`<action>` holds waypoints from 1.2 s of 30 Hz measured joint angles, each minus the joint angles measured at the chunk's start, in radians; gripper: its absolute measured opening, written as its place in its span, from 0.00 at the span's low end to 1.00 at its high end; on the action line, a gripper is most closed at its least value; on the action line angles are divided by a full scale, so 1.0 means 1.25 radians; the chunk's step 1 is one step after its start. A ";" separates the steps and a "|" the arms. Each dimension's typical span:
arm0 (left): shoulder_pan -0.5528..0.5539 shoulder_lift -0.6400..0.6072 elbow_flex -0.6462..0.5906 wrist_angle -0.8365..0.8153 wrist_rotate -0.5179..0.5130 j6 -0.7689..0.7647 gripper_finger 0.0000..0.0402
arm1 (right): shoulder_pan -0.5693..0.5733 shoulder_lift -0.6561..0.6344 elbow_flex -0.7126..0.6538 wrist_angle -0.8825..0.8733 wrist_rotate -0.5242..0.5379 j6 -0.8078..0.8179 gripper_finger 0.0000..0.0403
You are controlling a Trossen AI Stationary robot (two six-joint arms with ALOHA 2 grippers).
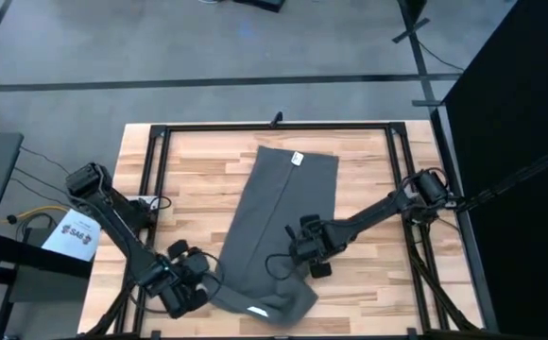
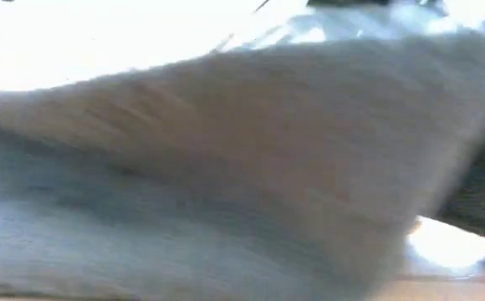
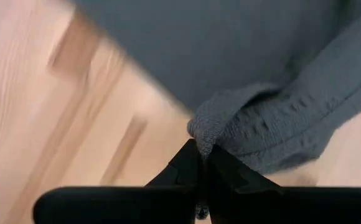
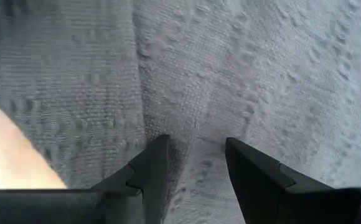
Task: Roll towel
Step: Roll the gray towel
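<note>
Left claw (image 3: 200, 163) closed on a bunched corner of the towel (image 1: 279, 231), at the near left part of the bench (image 1: 189, 170); pinched fold seen just at the fingertips (image 3: 187, 165) in the left wrist view, probably to hold this corner up so that a roll can begin from the near end. Right claw (image 4: 196, 162) open, fingers apart and pressed down on the cloth near the middle of its right side, with a crease between them; likely placed so to pin the fabric flat and stop it from sliding while the other end is lifted. Towel spread long across the bench, far end flat with white tag (image 1: 297, 158) near the far edge, near end crumpled and slightly raised by the front edge. Low view filled by grey cloth close to the lens, nothing more to tell there. No roll formed yet, so task judged at its beginning. Next move probably needs both claws on the near edge, turned over evenly; risk of a crooked roll, because towel lies at a slant.
</note>
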 joint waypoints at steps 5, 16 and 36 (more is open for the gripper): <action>0.072 0.000 0.000 0.090 -0.032 0.192 0.00 | -0.078 -0.006 -0.006 -0.072 0.024 -0.084 0.37; 0.225 0.001 0.000 0.111 -0.070 0.459 0.00 | -0.269 -0.105 -0.016 -0.155 0.130 -0.209 0.37; 0.473 0.002 0.154 0.087 -0.040 0.949 0.42 | -0.145 -0.295 -0.205 0.126 -0.012 -0.057 0.37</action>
